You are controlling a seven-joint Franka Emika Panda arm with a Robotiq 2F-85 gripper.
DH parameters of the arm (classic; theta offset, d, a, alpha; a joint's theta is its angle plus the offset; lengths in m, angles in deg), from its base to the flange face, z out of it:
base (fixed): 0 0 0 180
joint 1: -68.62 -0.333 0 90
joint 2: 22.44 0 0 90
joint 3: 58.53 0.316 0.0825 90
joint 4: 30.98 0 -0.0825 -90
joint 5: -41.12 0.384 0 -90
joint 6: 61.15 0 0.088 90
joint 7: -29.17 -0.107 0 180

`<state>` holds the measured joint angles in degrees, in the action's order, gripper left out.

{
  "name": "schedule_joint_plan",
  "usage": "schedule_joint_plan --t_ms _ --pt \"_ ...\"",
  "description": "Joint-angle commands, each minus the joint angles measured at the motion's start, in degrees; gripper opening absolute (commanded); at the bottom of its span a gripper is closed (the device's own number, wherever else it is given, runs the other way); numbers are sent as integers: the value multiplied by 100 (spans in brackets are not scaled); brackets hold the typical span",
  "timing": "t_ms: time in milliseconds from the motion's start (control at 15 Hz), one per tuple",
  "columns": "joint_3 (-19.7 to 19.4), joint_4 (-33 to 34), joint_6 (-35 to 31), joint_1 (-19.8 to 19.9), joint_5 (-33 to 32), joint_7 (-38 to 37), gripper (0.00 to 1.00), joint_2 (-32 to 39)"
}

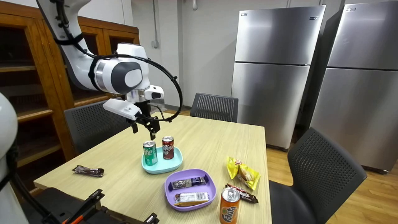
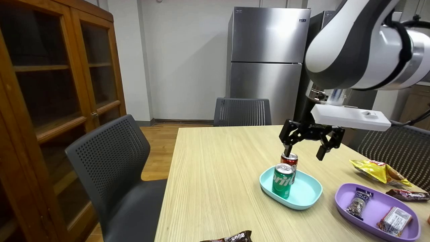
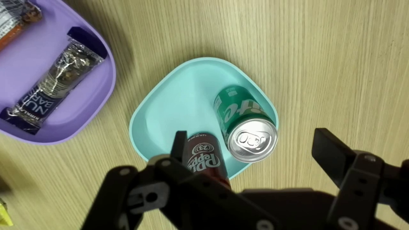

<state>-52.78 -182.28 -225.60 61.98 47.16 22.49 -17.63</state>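
My gripper [image 3: 250, 142] is open and empty, pointing down above the table; it also shows in both exterior views [image 1: 144, 133] [image 2: 304, 153]. Below it, a green Sprite can [image 3: 239, 108] and a dark red Dr Pepper can [image 3: 204, 156] stand upright on a teal tray [image 3: 175, 99]. In the wrist view the Sprite lid lies between the fingers, and the left finger partly covers the Dr Pepper can. The Sprite can [image 1: 150, 154] and the Dr Pepper can [image 1: 168, 148] stand close together, with the fingertips above them in an exterior view.
A purple tray [image 2: 376, 208] beside the teal one holds a nut bar [image 1: 189, 183] and a white-labelled bar [image 1: 192, 198]. A Fanta can [image 1: 229, 207], yellow bag [image 1: 244, 172] and dark bar [image 1: 242, 193] are nearby. A brown wrapper [image 1: 88, 171] lies apart. Chairs [image 1: 214, 107] surround the table.
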Motion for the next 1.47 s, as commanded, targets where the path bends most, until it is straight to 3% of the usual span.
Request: schedule_joint_plan --t_ms 0,667,1133,1400 --pt "300 -111 43 -239 138 -208 100 -207" --pt "944 78 192 -1003 101 -600 100 143" --pt "1031 411 304 -1192 185 -955 100 836" --pt "899 573 450 -1416 -285 -867 100 1145"
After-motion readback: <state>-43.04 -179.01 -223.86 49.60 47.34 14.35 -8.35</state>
